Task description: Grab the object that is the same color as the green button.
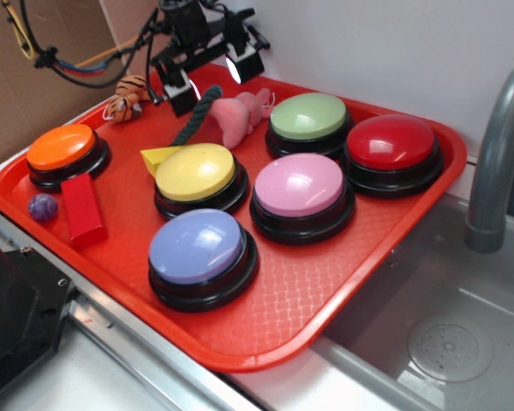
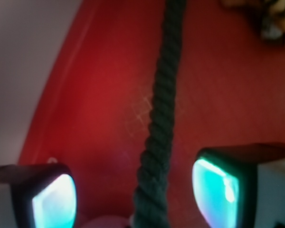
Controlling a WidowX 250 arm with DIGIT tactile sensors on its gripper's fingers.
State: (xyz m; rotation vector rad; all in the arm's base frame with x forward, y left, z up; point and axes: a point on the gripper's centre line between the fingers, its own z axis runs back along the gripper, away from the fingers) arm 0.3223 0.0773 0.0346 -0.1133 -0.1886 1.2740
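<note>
Tray (image 1: 343, 282), red, rimmed; bare floor along its near right corner, crowded elsewhere.
Buttons, dome, black bases: green button (image 1: 308, 117) at the back, beside the red button (image 1: 392, 143); pink (image 1: 299, 186), yellow (image 1: 195, 172), lilac (image 1: 197, 247) and orange (image 1: 62, 147) also on the tray.
Gripper (image 1: 210, 80), at the tray's back edge near the wall; jaws wide apart, gripping nothing, one pad (image 2: 54, 202) either side of the rope.
Pink plush toy (image 1: 240, 116), just beside the rope.
Rope (image 2: 162, 114), dark green, twisted; lies on the tray floor between the open jaws, near the back rim, clear floor on one side.
</note>
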